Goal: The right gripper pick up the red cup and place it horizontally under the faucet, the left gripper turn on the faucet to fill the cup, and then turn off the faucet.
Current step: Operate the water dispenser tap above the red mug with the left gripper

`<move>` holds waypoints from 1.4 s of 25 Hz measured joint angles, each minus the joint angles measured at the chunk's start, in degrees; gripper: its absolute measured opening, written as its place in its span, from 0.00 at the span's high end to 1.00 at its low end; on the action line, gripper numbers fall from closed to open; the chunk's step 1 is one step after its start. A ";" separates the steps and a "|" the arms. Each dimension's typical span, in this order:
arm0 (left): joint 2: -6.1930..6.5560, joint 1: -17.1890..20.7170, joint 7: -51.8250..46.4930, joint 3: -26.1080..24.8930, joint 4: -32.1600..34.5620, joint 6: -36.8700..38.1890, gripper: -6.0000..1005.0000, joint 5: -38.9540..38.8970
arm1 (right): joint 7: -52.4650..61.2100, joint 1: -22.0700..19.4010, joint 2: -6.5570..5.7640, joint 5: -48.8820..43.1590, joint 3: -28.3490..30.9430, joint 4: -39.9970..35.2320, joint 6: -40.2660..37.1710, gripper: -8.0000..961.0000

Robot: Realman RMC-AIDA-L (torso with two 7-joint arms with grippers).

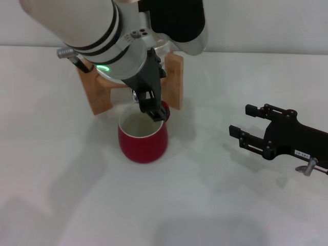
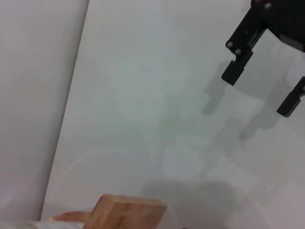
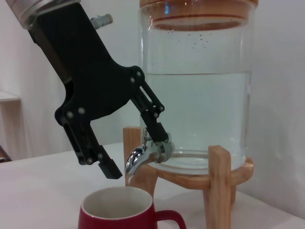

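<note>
**Left claw at the spigot, cup standing below**

Red cup stands upright on the white table, mouth up, off-white inside showing. From the right wrist camera I see its rim directly below the spout of the faucet, with a gap of air between them. No stream visible from the spout that I can make out.

Left gripper hangs down over the far edge of the cup, green light lit on its wrist. In the right wrist view its jaws are spread: one finger rests against the chrome faucet at the lever, the other finger hangs free to the side, just above the cup rim (contact with the lever looks real, but a firm pinch I cannot confirm).

Water jar sits on a wooden stand, filled well over halfway.

Right gripper is off to my right, well apart from the cup, low over the table, jaws parted and holding nothing. The left wrist camera also catches it, fingers apart.
</note>
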 joint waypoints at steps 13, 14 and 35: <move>0.18 -0.45 0.22 -0.03 -1.38 1.79 0.19 0.72 | 0.00 0.00 0.05 0.00 0.59 -0.07 0.00 0.34; 0.18 -0.51 0.15 -0.03 -1.41 1.84 0.19 0.85 | 0.00 0.00 0.05 0.00 0.61 -0.09 0.00 0.34; 0.00 -0.27 -0.11 0.92 -0.69 2.29 0.19 1.36 | -0.08 -0.19 0.00 0.00 0.63 -0.32 0.40 0.34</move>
